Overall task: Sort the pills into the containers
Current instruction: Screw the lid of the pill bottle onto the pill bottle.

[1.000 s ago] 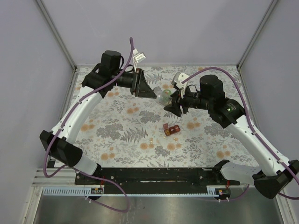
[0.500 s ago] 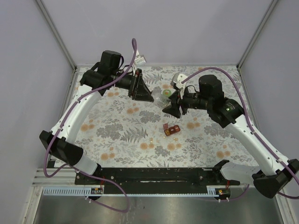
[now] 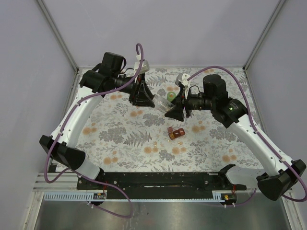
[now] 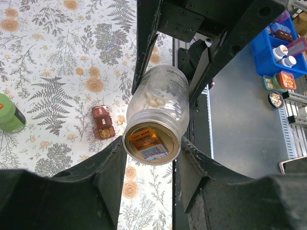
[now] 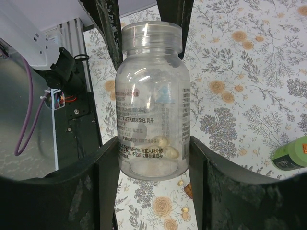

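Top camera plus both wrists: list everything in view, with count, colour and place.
clear bottle: one, clear with a printed label, capped, held in the air between both grippers
pills: a few, pale yellow, inside the clear bottle; at least two more loose on the cloth below it
green bottle: one, bright green, on the cloth just beyond the clear bottle
pill box: one, dark red, on the cloth, nearer the arm bases than the grippers
cloth: one, white with grey ferns and orange flowers, covering the table
blue bin: one, blue, off the table, small bottles inside
left gripper: shut on the clear bottle's neck end
right gripper: shut on the clear bottle's base end
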{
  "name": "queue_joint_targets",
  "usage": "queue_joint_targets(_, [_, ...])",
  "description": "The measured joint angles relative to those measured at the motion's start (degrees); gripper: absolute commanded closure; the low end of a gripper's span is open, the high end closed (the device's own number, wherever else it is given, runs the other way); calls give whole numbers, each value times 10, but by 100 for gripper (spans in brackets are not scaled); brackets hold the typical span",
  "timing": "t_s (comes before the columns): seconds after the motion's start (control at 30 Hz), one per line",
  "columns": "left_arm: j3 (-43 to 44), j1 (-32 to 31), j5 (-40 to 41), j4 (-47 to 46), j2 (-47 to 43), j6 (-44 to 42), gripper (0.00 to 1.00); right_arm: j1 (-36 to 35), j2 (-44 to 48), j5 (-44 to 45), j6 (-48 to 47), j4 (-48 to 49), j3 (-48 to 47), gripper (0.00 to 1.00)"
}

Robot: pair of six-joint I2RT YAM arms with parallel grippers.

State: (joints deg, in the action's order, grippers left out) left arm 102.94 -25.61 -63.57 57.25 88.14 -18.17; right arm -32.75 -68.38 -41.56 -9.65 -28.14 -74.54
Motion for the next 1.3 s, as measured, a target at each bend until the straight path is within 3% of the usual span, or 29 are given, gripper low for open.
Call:
queue_joint_targets(0.17, [2, -1, 3, 0, 0, 0, 100, 1, 0, -1, 2, 4, 3, 100])
queue_joint_targets(0.3, [3, -3, 4, -4, 0, 7, 49, 1, 3, 0, 1, 5, 5, 100])
queue_joint_targets(0.5, [14, -13, 7, -26, 5, 34, 22, 1, 7, 1, 5, 16, 7, 100])
queue_joint_targets(0.6, [13, -16, 8, -52, 5, 55, 23, 1, 8, 1, 5, 19, 8, 100])
queue_joint_targets(0.8, [13, -13, 9, -75, 5, 73, 37, 1, 10, 2, 6, 21, 10, 100])
queue_joint_targets(1.03, [13, 3, 5, -71, 5, 75, 36, 2, 12, 7, 6, 21, 11, 100])
queue_joint_targets(1.13, [13, 12, 3, -68, 5, 75, 43, 2, 12, 11, 6, 22, 11, 100])
queue_joint_targets(1.3, [13, 13, -5, -63, 5, 75, 47, 2, 12, 15, 7, 22, 11, 100])
